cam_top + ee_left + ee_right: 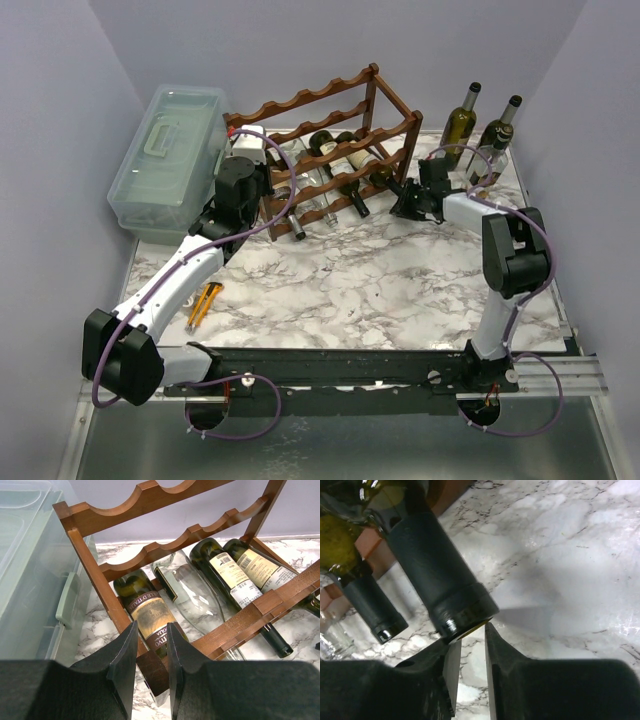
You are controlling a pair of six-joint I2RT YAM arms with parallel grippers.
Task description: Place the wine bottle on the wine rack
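Closest in, a yellow-and-black tool [205,303] lies on the marble worktop [380,290]. Further out, the right pincer [471,635] has its fingers together, tips right at the capped mouth of the wine bottle [435,565], not around it. That bottle lies on the bottom tier of the wine rack [300,98], at the right end, neck poking out front. The left pincer [151,627] is together too, at the rack's left front corner, wood showing in the slit. Whether it pinches that wood, I cannot tell. A pale green box [165,160] sits left, and three bottles [462,125] stand far right.
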